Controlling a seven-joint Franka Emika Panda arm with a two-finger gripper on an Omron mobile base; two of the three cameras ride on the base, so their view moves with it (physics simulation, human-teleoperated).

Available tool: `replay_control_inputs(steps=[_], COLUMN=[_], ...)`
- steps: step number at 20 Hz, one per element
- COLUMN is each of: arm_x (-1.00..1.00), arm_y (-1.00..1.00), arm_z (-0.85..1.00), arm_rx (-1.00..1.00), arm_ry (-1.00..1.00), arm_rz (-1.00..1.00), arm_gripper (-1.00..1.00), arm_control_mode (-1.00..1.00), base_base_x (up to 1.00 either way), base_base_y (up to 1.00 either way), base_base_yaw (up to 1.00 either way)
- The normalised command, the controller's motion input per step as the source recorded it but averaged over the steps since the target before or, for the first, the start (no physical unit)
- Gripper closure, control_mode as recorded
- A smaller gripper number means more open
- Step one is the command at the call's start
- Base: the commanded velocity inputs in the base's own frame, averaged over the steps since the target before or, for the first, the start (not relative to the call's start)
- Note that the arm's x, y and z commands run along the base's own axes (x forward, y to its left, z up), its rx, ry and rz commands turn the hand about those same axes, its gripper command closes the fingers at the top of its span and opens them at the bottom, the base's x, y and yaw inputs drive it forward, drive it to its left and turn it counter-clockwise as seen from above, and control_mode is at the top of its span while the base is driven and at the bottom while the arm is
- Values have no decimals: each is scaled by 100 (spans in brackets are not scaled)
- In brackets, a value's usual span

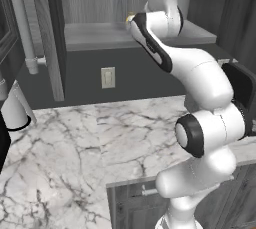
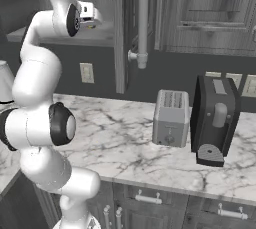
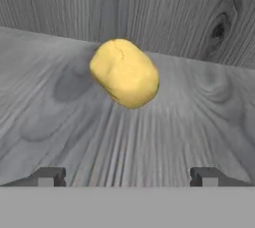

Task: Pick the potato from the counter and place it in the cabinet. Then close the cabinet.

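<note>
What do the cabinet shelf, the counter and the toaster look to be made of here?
Cabinet shelf: grey wood, matte, going by its grain lines and a dark knot on the back panel. Counter: white marble or a look-alike, smooth, with grey veining. Toaster: probably brushed metal, judging by its even silver-grey faces; plastic cannot be ruled out in this render.

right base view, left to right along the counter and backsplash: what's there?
Arm → wall outlet → open cabinet door → toaster → black coffee machine.
</note>
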Motion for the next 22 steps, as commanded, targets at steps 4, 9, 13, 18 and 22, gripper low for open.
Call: replay_control_inputs(steps=[4,9,13,18,22], arm_x=[-100,-100,-100,-100,-100], arm_y=[-10,-40,-42,-29,-17], arm_z=[-17,-1,3,12,15], arm_rx=[1,8,10,10,19], arm_ry=[0,-7,-3,0,0], arm_rz=[0,-5,-5,-8,-9], arm_gripper=[-100,-100,-100,-100,-100], arm_control_mode=[-100,-100,-100,-100,-100], base_base_x=[0,0,0,0,0], base_base_y=[0,0,0,0,0], base_base_yaw=[0,0,0,0,0])
